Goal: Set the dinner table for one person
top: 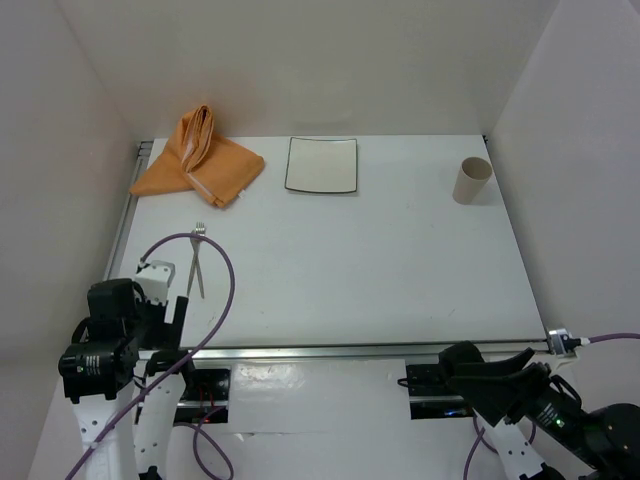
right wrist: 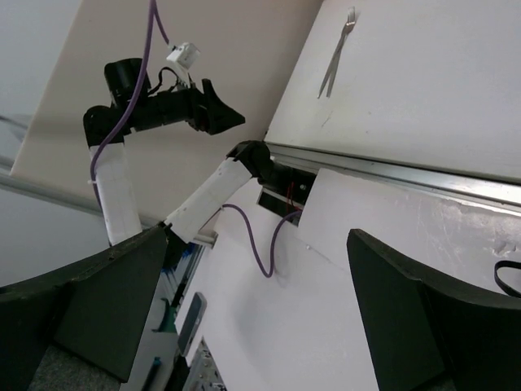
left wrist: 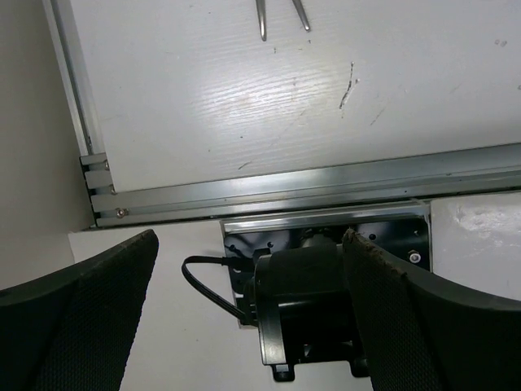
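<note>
Both the left claw (left wrist: 248, 252) and right claw (right wrist: 256, 236) are open, empty. The dinner table (top: 400, 260) holds a cloth (top: 200, 160), plate (top: 321, 165) and cup (top: 472, 181).

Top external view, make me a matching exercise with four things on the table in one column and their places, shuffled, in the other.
Things:
1. orange cloth
2. white square plate
3. tan cup
4. cutlery

Places on the dinner table:
A. far right
B. left side, nearer the arms
C. far left corner
D. far edge, middle

Pairs: 1-C, 2-D, 3-A, 4-B
</note>
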Robot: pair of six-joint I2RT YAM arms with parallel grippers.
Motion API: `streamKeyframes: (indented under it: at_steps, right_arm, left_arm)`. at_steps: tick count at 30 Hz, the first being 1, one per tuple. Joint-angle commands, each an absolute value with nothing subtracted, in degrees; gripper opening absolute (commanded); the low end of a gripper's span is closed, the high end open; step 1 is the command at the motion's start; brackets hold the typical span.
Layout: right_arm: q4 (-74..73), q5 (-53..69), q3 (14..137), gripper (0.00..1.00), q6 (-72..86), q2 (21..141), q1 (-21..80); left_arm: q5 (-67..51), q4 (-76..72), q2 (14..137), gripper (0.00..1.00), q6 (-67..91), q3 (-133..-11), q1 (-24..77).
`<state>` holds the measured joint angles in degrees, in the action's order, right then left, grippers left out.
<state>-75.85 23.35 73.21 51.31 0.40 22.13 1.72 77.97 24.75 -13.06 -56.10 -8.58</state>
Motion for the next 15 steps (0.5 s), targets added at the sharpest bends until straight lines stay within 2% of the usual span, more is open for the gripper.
streamKeyframes:
  at_steps: [1, 7, 10, 11, 14, 15]
  right_arm:
    - [-75.50, 23.03, 71.64, 1.00, 50.27, -2.55, 22.68]
    - [-75.50, 19.26, 71.02, 1.00, 47.91, 3.57, 22.68]
    - [-74.89, 14.95, 73.20, 1.00, 42.05, 12.61, 22.68]
    - [-74.88, 13.72, 74.08, 1.00, 39.75, 15.35, 22.68]
    - [-70.94, 7.40, 78.12, 1.00, 32.10, 25.82, 22.68]
    - [-69.36, 5.38, 79.18, 1.00, 31.12, 27.93, 22.68]
  left_arm:
    - [3.95, 78.40, 26.19, 1.00, -10.55, -56.43, -8.53]
    - [5.02, 77.70, 34.87, 1.00, -12.03, -67.64, -8.53]
    - [2.99, 73.42, 49.42, 1.00, -12.57, -88.16, -8.53]
    - [2.99, 73.39, 49.48, 1.00, -12.57, -91.90, -8.53]
    - [1.76, 66.37, 66.11, 1.00, -12.57, -103.34, -8.53]
    - [1.76, 64.70, 66.18, 1.00, -13.09, -105.45, -8.53]
